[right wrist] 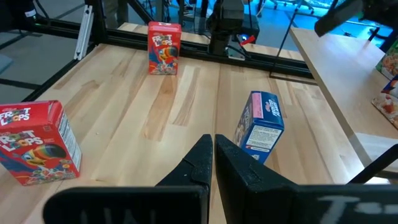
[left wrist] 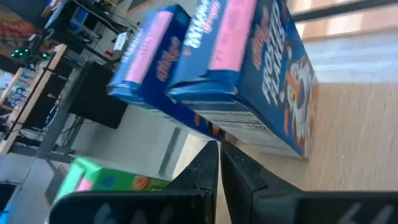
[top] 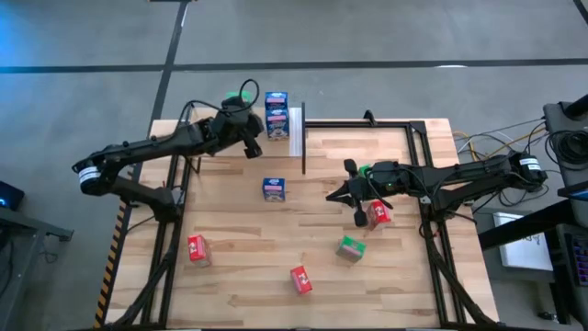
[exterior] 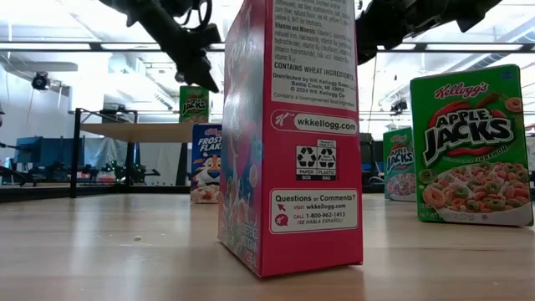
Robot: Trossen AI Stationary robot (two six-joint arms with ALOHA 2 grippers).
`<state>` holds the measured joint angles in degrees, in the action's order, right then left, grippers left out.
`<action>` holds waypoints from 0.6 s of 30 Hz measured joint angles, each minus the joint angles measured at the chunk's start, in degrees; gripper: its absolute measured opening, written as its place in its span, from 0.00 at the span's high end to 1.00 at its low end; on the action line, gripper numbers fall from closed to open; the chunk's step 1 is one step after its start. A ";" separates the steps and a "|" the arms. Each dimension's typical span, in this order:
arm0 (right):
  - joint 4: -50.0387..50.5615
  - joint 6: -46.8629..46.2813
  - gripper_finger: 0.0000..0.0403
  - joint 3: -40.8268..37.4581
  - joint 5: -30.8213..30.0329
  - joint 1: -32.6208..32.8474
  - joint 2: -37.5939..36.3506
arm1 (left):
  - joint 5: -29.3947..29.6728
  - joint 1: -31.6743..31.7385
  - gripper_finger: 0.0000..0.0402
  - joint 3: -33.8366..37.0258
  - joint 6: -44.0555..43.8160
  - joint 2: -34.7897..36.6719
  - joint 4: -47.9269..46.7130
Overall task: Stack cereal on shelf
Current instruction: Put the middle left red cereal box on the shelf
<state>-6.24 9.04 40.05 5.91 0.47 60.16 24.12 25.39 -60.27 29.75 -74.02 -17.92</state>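
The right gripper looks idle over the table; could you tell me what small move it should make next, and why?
Probably open the right gripper and lower it onto the red cereal box right beside it. Its fingers are shut on nothing, that box stands loose on the table, and the left gripper is busy at the shelf.

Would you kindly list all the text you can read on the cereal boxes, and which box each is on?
"CONTAINS WHEAT INGREDIENTS", "wkkellogg.com", "Questions or Comments?", "1-800-962-1413": side of the nearest red box.
"Kellogg's APPLE JACKS": green box to its right.
"FROSTED FLAKES", partly hidden: blue box behind.
"FROOT LOOPS": red box in the right wrist view.
The nutrition panels' small print and the other boxes' lettering are too blurred to read.
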 joint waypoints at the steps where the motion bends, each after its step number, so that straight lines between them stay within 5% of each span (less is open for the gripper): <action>1: -0.01 0.01 0.98 0.00 0.00 0.00 0.00 | -0.02 -0.17 1.00 0.00 -0.88 0.61 -0.12; 12: -0.25 2.39 0.98 0.00 0.00 0.00 0.00 | -0.24 -10.39 1.00 0.00 -18.82 8.59 -14.20; 18: -2.92 4.20 0.98 0.00 -0.02 0.00 -0.02 | -0.32 -21.04 1.00 -0.01 -40.13 10.31 -19.22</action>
<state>-9.16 13.23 40.05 5.90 0.47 60.14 23.80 4.35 -60.28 -10.38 -63.71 -37.14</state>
